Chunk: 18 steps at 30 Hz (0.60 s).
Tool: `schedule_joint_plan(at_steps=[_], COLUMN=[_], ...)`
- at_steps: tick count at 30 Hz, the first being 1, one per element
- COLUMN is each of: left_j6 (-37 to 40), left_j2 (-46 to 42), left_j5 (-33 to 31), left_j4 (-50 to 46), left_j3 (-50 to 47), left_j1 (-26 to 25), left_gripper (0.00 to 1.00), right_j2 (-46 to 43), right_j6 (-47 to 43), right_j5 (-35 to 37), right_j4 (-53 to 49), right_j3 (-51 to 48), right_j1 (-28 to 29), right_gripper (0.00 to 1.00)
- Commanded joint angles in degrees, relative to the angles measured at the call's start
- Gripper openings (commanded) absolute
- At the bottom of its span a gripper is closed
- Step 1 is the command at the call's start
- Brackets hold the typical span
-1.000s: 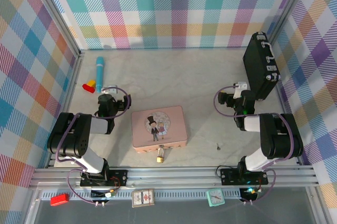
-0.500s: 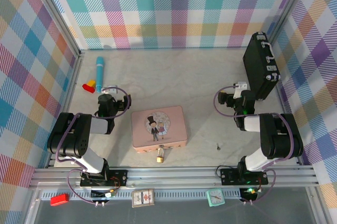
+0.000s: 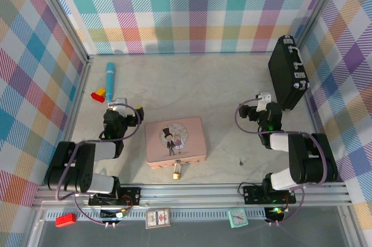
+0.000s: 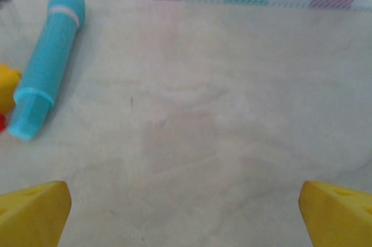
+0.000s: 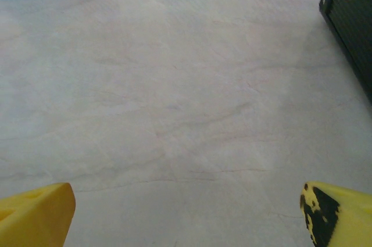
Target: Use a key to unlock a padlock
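The padlock (image 3: 176, 170), small and brass with a silver shackle, hangs at the near side of the pink tin (image 3: 176, 140). The key (image 3: 241, 161), tiny and dark, lies on the table right of the tin. My left gripper (image 3: 118, 107) sits left of the tin, apart from it, and is open. In the left wrist view its yellow fingertips (image 4: 36, 211) frame bare tabletop. My right gripper (image 3: 264, 101) is behind and to the right of the key, open, with its yellow fingertips (image 5: 36, 213) wide over bare table.
A teal cylinder (image 3: 110, 74) and a red-and-yellow piece (image 3: 99, 94) lie at the back left; the cylinder (image 4: 49, 87) is ahead-left of my left gripper. A black case (image 3: 286, 72) stands at the back right, its edge (image 5: 351, 20) ahead-right of my right gripper. Checked walls enclose the table.
Both arms have shifted slightly, their elbow links drawing back toward the near edge. Both grippers stay open. Padlock, key and tin have not moved.
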Motion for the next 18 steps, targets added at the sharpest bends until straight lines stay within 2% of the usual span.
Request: schedule_joint_plan(at_steps=[1, 4, 7, 12, 14, 16, 18], left_j6=[-0.77, -4.09, -9.68, -28.81, -32.13, -32.75, -34.29], left_j2=[-7.97, -17.26, -24.55, -28.09, -27.37, -27.16, -28.03], left_j5=[0.97, -3.12, -6.20, -14.70, -14.93, -13.84, -10.73], left_j4=[-5.89, -20.45, -35.53, -66.75, -76.30, -81.96, -85.52], left_j3=[1.02, 5.01, 11.37, 27.65, 32.72, 35.67, 35.97], left_j1=[0.15, -0.23, -0.25, -0.28, -0.27, -0.17, -0.14], left_gripper=[1.00, 1.00, 1.00, 1.00, 1.00, 1.00, 1.00], right_j2=[-6.72, -14.52, -23.87, -36.61, -39.73, -42.53, -44.89], right_j6=[-1.87, -0.79, 4.57, 20.44, 25.64, 33.20, 32.38], right_j5=[-1.21, -1.96, -3.48, -1.29, 0.93, 5.25, 1.66], right_j4=[-2.75, -11.71, -21.70, -44.95, -53.52, -61.52, -64.82], right_j3=[-0.72, -0.04, 2.06, 11.89, 15.50, 17.53, 18.02], right_j1=[1.46, 2.19, 2.28, 2.28, 2.28, 2.22, 2.11], right_gripper=[0.99, 0.99, 0.99, 0.99, 0.99, 0.99, 0.99])
